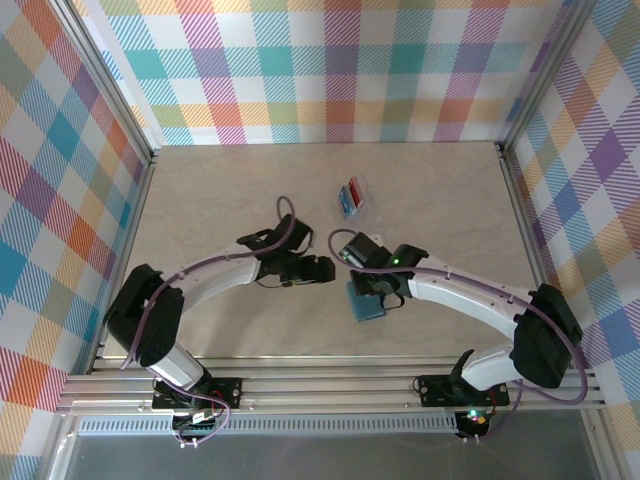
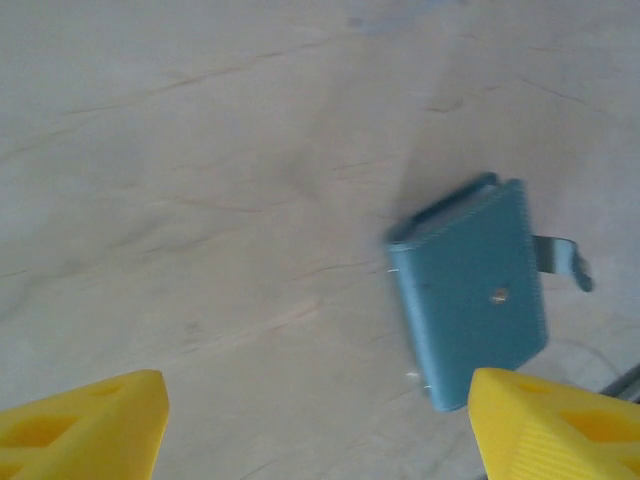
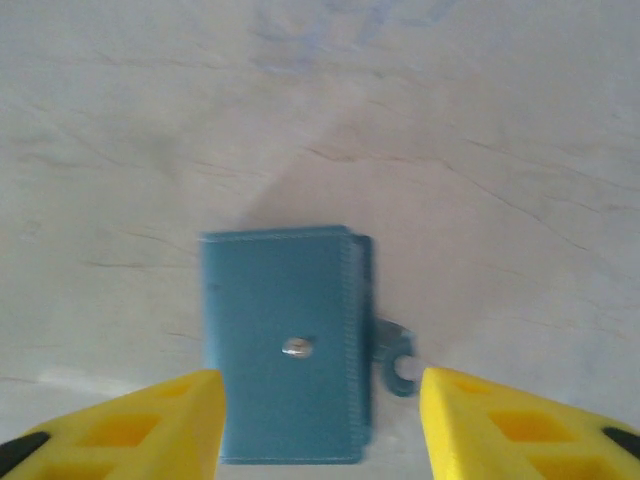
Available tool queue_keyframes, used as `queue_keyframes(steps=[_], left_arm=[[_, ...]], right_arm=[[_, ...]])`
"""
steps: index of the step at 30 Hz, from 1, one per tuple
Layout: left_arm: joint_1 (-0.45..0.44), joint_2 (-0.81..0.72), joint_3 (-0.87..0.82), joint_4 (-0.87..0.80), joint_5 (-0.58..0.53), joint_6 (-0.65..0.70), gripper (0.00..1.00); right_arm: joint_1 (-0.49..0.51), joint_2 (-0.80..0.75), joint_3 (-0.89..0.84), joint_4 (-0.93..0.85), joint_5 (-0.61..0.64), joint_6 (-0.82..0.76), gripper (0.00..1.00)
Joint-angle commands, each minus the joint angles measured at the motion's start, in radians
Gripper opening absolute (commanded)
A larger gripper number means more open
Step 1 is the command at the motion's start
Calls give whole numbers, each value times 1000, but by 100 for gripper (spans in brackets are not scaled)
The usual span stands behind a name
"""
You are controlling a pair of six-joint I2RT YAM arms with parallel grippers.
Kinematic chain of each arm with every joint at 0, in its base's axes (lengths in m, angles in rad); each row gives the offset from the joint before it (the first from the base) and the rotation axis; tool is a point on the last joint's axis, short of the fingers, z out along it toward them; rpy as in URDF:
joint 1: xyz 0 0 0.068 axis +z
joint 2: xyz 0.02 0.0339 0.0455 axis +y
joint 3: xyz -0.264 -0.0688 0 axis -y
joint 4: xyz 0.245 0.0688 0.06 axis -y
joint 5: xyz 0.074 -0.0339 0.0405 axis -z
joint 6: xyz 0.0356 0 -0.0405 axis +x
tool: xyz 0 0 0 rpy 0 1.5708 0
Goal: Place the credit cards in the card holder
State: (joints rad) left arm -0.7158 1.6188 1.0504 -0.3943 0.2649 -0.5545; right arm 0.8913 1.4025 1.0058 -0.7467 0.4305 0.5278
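One tabletop (image 1: 450, 220), beige, with two arms bolted at its near edge: left arm (image 1: 200, 272) and right arm (image 1: 460, 290). Both reach toward the middle, heads close together.

The left end effector (image 2: 315, 400) is spread wide with nothing in it. The right end effector (image 3: 320, 385) is parted and empty, poised over the holder with a finger on either side and, as far as we can tell, not clamping it.

One holder (image 3: 285, 340), teal and folded shut, lies flat about mid-width and closer to the near edge than the far. One clear case (image 1: 353, 197) sits well apart from it, toward the far edge. The cards (image 1: 349, 194) are inside the case. We count one red and one blue; any more are too small to tell. The holder has one tab (image 3: 395, 358) and one stud (image 3: 294, 347).

Risks, as we judge them:
- The holder is soft and shut, so a push could slide it instead of opening it.
- The cards are thin and flat in the case, so a pinch may slip or drag the case.
- The arms are crowded and could knock each other.
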Motion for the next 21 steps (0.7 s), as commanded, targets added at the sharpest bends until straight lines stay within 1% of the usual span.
queue_keyframes(steps=[1, 4, 7, 16, 21], left_arm=[[-53, 98, 91, -37, 18, 28, 78], [-89, 187, 162, -68, -4, 45, 78], [-103, 247, 190, -74, -12, 57, 77], [-116, 327, 197, -60, -24, 75, 76], [-120, 352, 197, -55, -22, 79, 76]], right_arm=[[-15, -9, -60, -52, 10, -46, 50], [-26, -6, -91, -3, -28, -66, 48], [-30, 21, -91, 19, -38, -76, 46], [-67, 86, -90, 47, -38, -92, 36], [-78, 92, -91, 43, -12, -87, 30]])
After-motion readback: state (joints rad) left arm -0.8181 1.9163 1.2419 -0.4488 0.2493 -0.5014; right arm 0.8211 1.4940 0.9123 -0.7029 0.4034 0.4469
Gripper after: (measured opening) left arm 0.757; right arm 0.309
